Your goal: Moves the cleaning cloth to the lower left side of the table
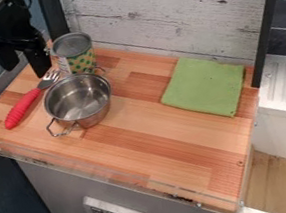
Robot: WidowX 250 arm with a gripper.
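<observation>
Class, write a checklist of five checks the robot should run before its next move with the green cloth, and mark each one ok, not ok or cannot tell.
1. Gripper open and empty: ok, its fingers are apart with nothing between them.
2. Green cloth uncovered: ok, it lies flat with nothing on top.
3. Gripper over the cloth: not ok, it hangs at the upper left, near the can, while the cloth is at the right.
4. Left side of the table free of other things: not ok, the red-handled fork and metal pot are there.
5. Number of layers in the cloth: cannot tell.
</observation>
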